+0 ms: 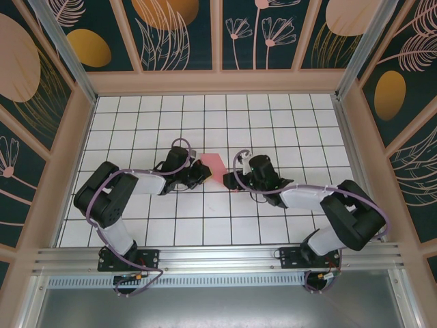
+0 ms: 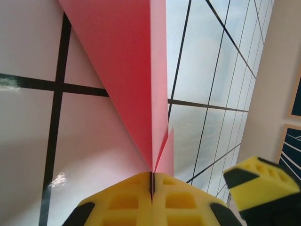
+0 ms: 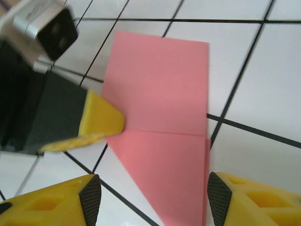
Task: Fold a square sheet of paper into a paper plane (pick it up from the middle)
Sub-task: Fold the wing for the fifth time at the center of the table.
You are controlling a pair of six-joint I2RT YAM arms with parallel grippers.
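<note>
The square sheet of paper (image 1: 214,165) is pink-red and folded into a layered shape with a rectangular part and a pointed part. It lies on the tiled table between my two grippers. My left gripper (image 2: 152,181) is shut on the paper's (image 2: 127,70) folded edge, and layers fan out just above the yellow fingertips. In the top view the left gripper (image 1: 203,174) is at the paper's left side. My right gripper (image 3: 153,202) stands open, its fingers on either side of the pointed part of the paper (image 3: 164,117), not touching it. Seen from above, the right gripper (image 1: 230,179) is at the paper's near right.
The white gridded table (image 1: 205,116) is enclosed on three sides by dark flowered panels in beige frames (image 1: 218,82). The two grippers are very close: a left finger (image 3: 101,120) shows in the right wrist view and a right finger (image 2: 261,186) in the left wrist view.
</note>
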